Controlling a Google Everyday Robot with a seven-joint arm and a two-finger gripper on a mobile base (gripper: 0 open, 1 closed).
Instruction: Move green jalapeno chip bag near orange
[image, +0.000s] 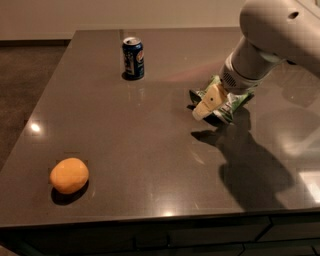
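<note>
My arm (278, 31) is smooth, rounded, pale grey-white, with one small dark hole. My cream-coloured gripper (206, 105) sits low over the table's (125, 150) right side.

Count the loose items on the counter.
3. The blue soda can stands far, left of centre; the green jalapeno chip bag lies at right, with the gripper down at it; the orange sits near left. The arm could hide more behind it.
</note>
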